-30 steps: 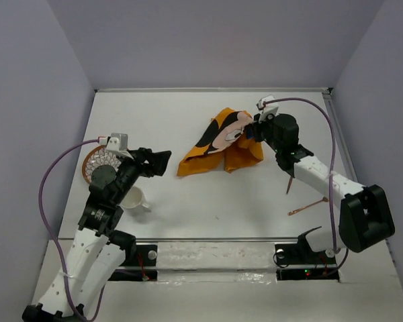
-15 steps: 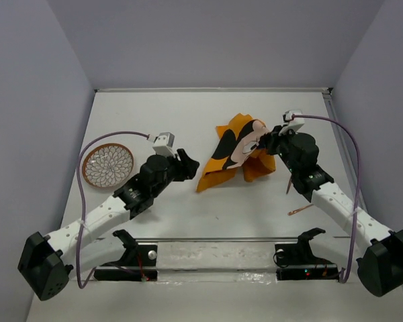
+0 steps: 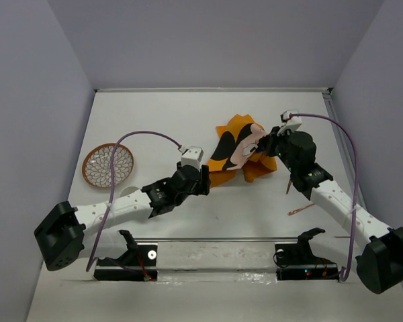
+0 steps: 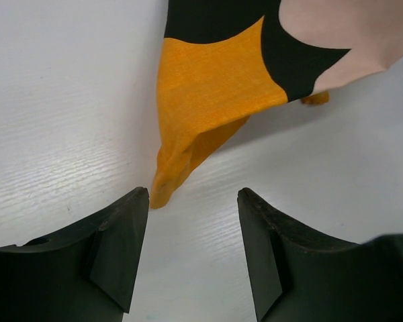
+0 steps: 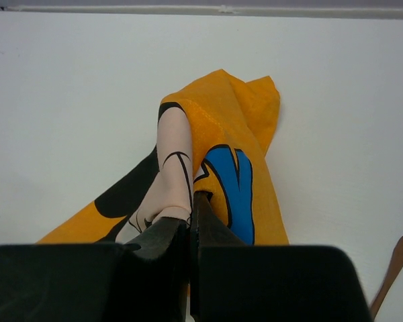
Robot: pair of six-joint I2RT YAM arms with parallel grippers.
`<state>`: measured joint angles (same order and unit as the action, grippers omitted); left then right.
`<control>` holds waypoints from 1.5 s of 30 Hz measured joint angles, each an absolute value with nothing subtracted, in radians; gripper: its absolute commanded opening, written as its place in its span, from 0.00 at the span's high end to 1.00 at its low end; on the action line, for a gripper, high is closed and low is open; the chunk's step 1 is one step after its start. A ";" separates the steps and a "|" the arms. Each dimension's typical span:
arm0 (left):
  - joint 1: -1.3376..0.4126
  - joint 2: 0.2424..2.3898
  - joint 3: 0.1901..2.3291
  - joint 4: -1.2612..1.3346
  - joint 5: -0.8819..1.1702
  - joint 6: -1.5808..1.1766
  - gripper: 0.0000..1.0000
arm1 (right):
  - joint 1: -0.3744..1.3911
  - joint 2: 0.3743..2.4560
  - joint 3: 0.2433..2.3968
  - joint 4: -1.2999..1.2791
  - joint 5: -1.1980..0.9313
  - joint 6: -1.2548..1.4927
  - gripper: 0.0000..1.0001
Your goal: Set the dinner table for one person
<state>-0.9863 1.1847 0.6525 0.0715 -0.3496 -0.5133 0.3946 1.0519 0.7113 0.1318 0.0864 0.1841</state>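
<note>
The orange Mickey Mouse placemat lies bunched on the white dinner table, right of centre. My right gripper is shut on a fold of it, lifting that part; the pinched cloth rises right ahead of the closed jaws in the right wrist view. My left gripper reaches low across the table to the cloth's near-left corner. In the left wrist view it is open, and the orange corner lies just ahead of its left finger, with nothing between the fingers.
A round patterned plate sits at the left. A white cup shows partly behind the left arm. Two thin copper utensils lie at the right near the right arm; one tip shows in the right wrist view.
My left arm has swung right from beside the plate and cup to the placemat's near-left corner, jaws narrowing somewhat. The right gripper carried the bunched cloth slightly right.
</note>
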 measured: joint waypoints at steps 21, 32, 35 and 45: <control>-0.856 1.411 0.807 0.115 -0.430 -0.350 1.00 | 0.395 1.032 0.733 0.082 0.088 0.185 1.00; -0.566 1.658 1.695 -0.049 -0.524 -0.143 1.00 | 0.353 1.643 1.478 0.061 0.266 -0.126 1.00; -0.538 1.748 1.979 -0.106 -0.546 -0.078 1.00 | 0.345 1.696 1.698 0.036 0.268 -0.226 1.00; -0.527 1.435 1.449 0.016 -0.540 -0.104 0.89 | 0.372 1.360 1.418 0.115 0.113 -0.239 0.91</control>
